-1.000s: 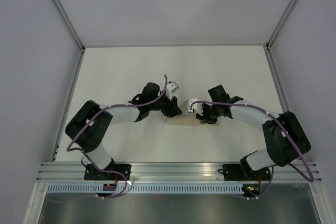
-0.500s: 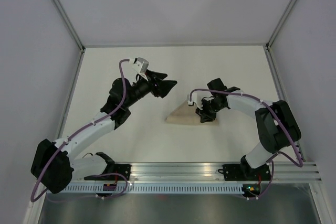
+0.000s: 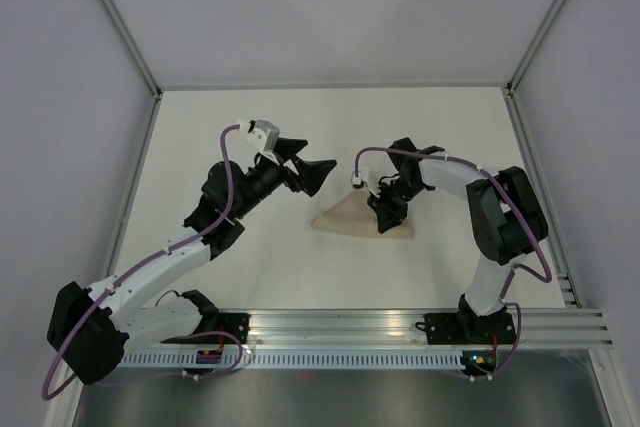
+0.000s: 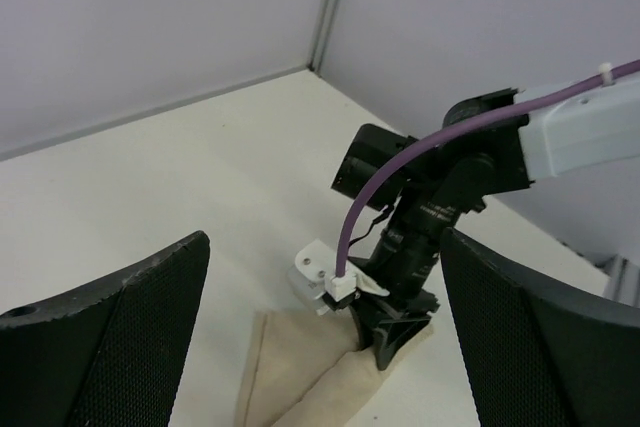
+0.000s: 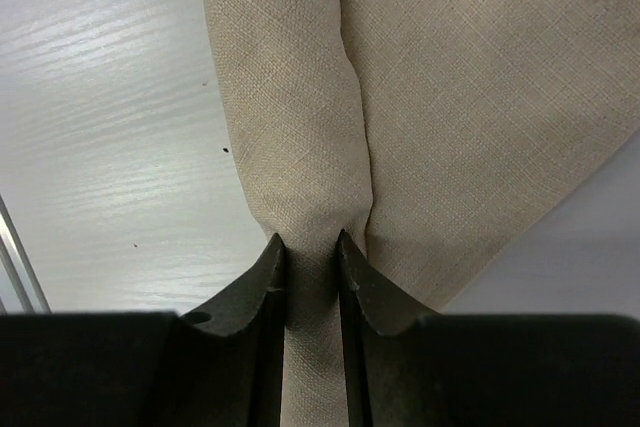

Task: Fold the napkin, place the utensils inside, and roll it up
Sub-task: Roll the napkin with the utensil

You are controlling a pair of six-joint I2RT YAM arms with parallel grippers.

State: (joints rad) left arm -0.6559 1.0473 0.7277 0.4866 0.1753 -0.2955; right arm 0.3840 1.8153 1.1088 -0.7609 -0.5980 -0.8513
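Note:
The beige napkin point(image 3: 350, 219) lies folded into a triangle on the white table, with one edge rolled into a thick tube point(image 5: 290, 117). My right gripper point(image 3: 386, 215) is shut on the near end of that rolled edge point(image 5: 312, 267), and cloth fills the gap between its fingers point(image 5: 262, 292). My left gripper point(image 3: 310, 173) is raised to the left of the napkin, open and empty. From its wrist view the napkin point(image 4: 290, 372) and the right gripper point(image 4: 392, 332) show between its wide-apart mesh fingers point(image 4: 110, 337). The utensils are hidden from every view.
The white table point(image 3: 250, 137) is bounded by grey walls with metal frame posts point(image 3: 130, 47) at the back corners. An aluminium rail point(image 3: 340, 325) with both arm bases runs along the near edge. The right arm's purple cable point(image 4: 390, 182) loops above the napkin.
My left gripper has let go, opened wide and drawn back up and to the left, away from the napkin. My right gripper has kept its hold on the rolled edge.

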